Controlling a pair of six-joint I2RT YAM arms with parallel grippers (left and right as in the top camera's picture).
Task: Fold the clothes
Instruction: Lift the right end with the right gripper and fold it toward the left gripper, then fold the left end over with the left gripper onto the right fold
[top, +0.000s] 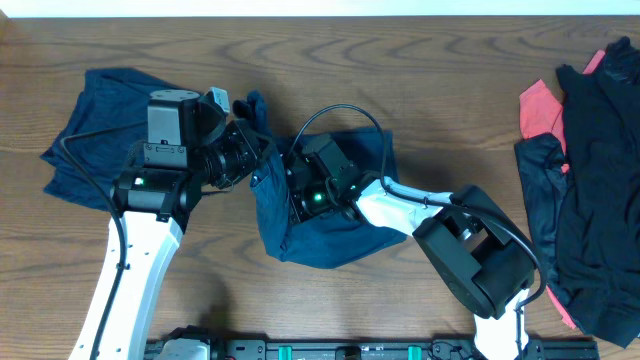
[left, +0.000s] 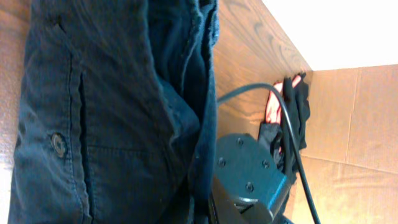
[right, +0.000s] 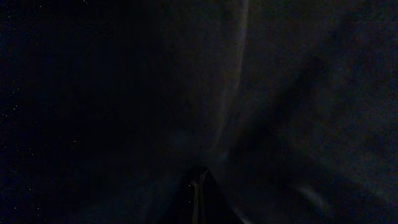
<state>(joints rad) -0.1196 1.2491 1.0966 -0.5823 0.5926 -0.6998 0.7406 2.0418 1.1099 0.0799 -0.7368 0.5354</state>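
Navy shorts (top: 335, 235) lie crumpled mid-table; the left wrist view shows a pocket seam and a button (left: 58, 144). A second navy garment (top: 95, 140) lies spread at far left. A black and coral-red pile (top: 590, 190) sits at the right edge, well apart. The left gripper (top: 258, 160) is at the shorts' upper left edge against a raised fold; it is shut. The right gripper (top: 296, 197) is down on the shorts' middle. Its camera shows mostly dark cloth, but the gripper is shut. Wooden table (top: 420, 90) underneath.
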